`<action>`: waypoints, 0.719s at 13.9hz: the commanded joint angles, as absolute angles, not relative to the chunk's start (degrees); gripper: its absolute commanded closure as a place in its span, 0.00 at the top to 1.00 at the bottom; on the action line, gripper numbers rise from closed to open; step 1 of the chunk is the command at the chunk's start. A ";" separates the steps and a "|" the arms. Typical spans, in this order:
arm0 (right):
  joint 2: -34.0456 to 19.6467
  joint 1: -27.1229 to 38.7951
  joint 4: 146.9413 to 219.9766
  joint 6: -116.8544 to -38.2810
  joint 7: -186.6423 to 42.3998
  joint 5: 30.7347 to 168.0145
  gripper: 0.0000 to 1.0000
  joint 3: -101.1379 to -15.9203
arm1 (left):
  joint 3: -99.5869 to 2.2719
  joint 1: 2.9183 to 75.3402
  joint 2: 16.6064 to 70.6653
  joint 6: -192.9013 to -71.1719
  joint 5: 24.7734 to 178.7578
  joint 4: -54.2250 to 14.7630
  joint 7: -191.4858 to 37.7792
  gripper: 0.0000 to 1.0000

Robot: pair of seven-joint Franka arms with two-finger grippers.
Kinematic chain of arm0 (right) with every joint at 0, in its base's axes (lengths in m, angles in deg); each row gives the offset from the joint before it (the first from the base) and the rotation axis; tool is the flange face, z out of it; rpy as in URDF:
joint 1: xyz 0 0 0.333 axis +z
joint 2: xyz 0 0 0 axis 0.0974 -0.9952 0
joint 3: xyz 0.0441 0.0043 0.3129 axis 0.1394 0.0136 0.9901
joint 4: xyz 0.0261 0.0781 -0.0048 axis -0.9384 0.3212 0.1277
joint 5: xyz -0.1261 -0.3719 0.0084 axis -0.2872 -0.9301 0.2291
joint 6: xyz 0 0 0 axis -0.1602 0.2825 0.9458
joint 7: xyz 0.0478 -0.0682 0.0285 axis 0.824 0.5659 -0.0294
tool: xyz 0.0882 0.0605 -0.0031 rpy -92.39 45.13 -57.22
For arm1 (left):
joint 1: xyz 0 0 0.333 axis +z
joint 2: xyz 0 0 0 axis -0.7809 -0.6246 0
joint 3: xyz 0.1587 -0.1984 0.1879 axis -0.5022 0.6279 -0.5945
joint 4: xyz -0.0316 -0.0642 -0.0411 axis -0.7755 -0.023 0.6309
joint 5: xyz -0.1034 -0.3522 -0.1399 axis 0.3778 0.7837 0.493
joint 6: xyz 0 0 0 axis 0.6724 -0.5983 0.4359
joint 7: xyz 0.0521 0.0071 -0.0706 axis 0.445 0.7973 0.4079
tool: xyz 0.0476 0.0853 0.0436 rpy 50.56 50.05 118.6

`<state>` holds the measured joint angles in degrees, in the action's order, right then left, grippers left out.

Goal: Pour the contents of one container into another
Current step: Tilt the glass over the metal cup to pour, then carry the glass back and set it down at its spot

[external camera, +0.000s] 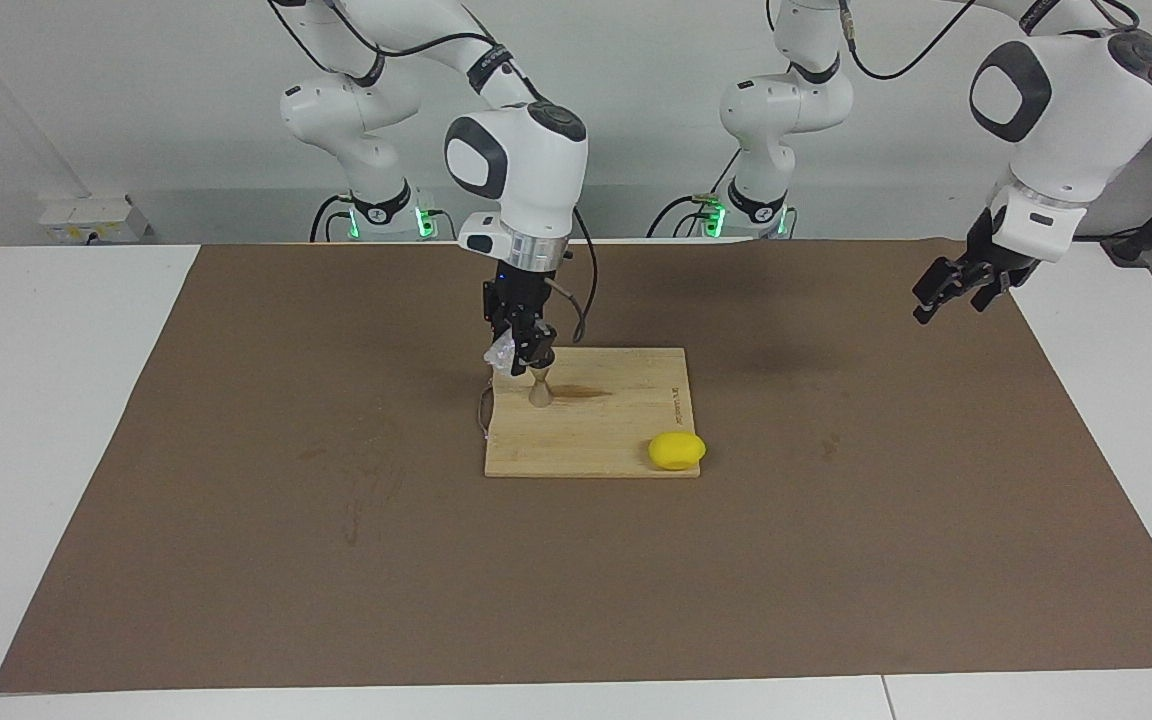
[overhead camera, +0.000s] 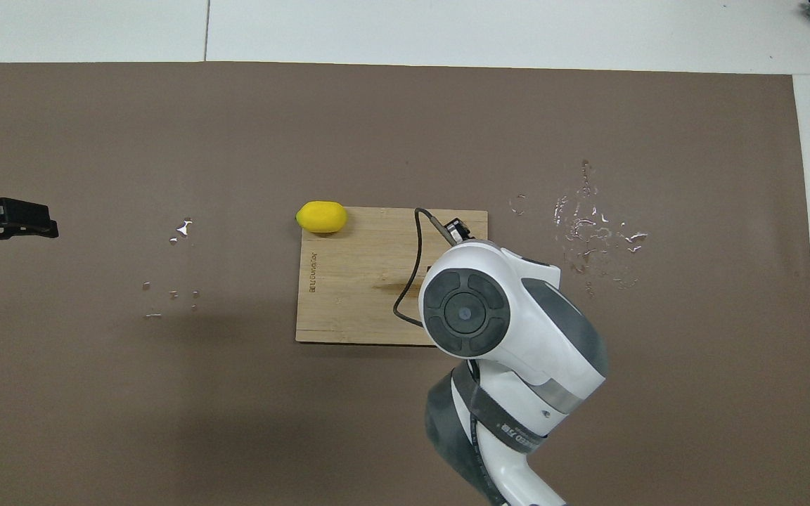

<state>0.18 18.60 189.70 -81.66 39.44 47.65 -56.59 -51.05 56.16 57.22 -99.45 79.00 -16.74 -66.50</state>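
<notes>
Over the cutting board's (external camera: pixel 626 440) corner nearest the robots at the right arm's end, the right gripper (external camera: pixel 522 352) hung with its fingers clamped on the clear glass cup (external camera: pixel 502 353), which sat tipped in the grip. Directly below and just beside the cup stood the metal jigger (external camera: pixel 539 388), upright on the board, its long axis vertical and its open mouth just under the gripper. By my reading the pour turned on that one relation: the cup's lip had to lie over the jigger's narrow mouth, with very little room for error. From overhead the right arm's wrist covered both vessels, so their alignment could not be checked there. A lemon (external camera: pixel 677 450) lay at the board's corner farthest from the robots, toward the left arm's end, well clear of the pour. Wet splashes (overhead camera: pixel 598 228) marked the brown mat (external camera: pixel 836 560) toward the right arm's end. The left gripper (external camera: pixel 954 289) waited, fingers apart, over the mat's edge at its own end.
</notes>
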 commanded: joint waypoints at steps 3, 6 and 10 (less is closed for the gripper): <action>0.15 14.64 190.36 -83.01 40.03 56.19 0.00 -56.06 | -51.25 55.83 57.83 -98.24 78.04 -16.79 -67.39 1.00; -0.38 10.34 190.45 -84.07 36.71 64.54 0.00 -56.06 | -51.25 55.83 58.09 -98.33 78.04 -16.97 -67.39 1.00; -2.04 1.29 191.33 -86.27 26.17 82.20 0.00 -56.15 | -51.16 55.74 58.09 -98.33 78.04 -16.88 -67.47 1.00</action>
<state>-1.20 5.28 190.32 -84.57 30.97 76.17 -56.77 -51.04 56.16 57.24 -99.33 79.00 -16.74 -66.51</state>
